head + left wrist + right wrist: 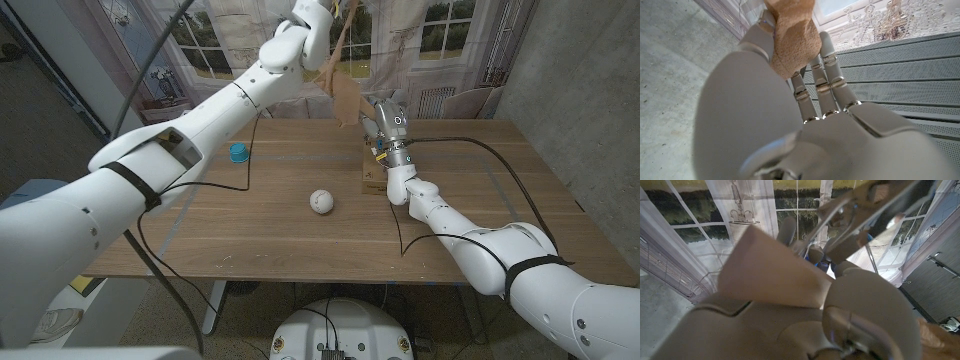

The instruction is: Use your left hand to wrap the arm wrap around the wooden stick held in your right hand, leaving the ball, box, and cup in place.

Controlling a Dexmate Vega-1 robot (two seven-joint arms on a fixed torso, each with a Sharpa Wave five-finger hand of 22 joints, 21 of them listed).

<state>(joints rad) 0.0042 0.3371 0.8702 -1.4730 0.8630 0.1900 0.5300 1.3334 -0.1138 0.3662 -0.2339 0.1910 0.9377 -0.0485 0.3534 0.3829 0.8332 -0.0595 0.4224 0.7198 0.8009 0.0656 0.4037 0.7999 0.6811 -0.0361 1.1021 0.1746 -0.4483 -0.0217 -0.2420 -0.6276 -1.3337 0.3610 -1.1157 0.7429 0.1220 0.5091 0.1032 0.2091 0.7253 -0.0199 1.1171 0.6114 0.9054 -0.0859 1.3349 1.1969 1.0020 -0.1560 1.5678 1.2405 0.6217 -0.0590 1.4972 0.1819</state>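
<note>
L robot hand [312, 22] raised high above R robot hand [385, 128], pinching tan arm wrap [792, 37], strip hangs toward R. R fingers closed, presumably on wooden stick; stick itself unclear. Ball [320, 202], cup [238, 152] on desk [250, 230], box [372, 172] beside R.

You have no text, label, brand, number or sign sharp enough to read in these views.

— Colours showing on the table [300, 240]?
— Brown wood grain; a white ball [320, 202]; a blue cup [238, 152]; a tan box [371, 172].
— The arm wrap [792, 37]?
— Showing speckled tan, against the white left hand [790, 125].
</note>
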